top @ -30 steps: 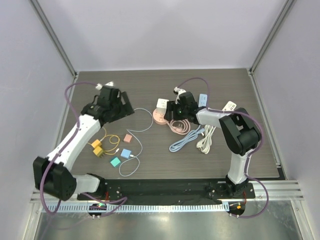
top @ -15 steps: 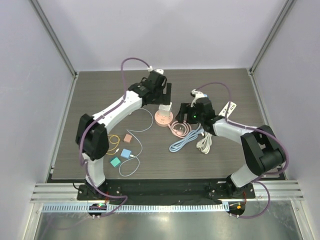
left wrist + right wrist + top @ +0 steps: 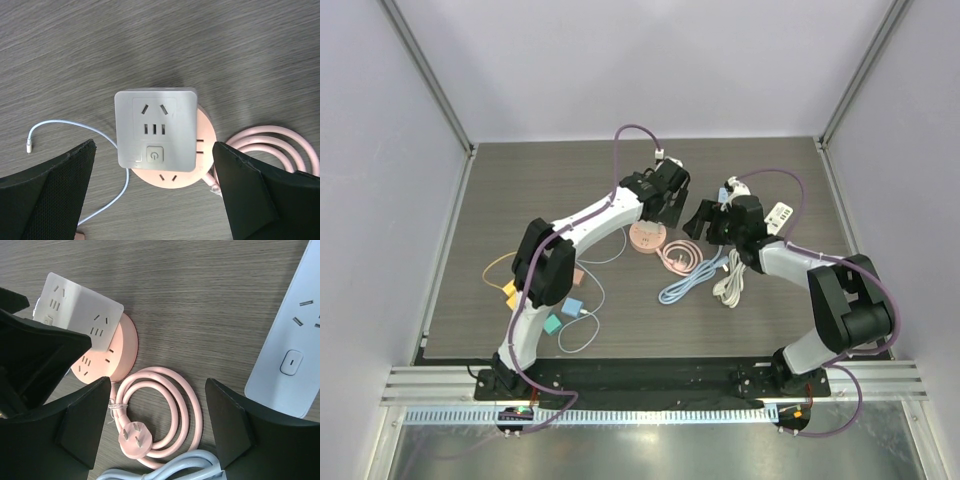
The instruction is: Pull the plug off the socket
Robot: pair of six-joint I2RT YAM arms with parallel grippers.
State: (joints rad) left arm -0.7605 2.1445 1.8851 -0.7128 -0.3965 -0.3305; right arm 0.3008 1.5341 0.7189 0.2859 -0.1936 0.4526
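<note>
Left gripper point(image 3: 152, 146) had swung in from the left and hung wide open astride the white plug point(image 3: 155, 130), gripping nothing. Plug sat in the pink socket point(image 3: 165, 178). Right gripper point(image 3: 157, 382), open and empty, hovered over the coiled pink lead point(image 3: 155, 371).

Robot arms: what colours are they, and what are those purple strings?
Both arms are white tubes with chunky black joints. The left arm and right arm each carry a looping purple cable. Their fingers are black, wedge-shaped pads.
</note>
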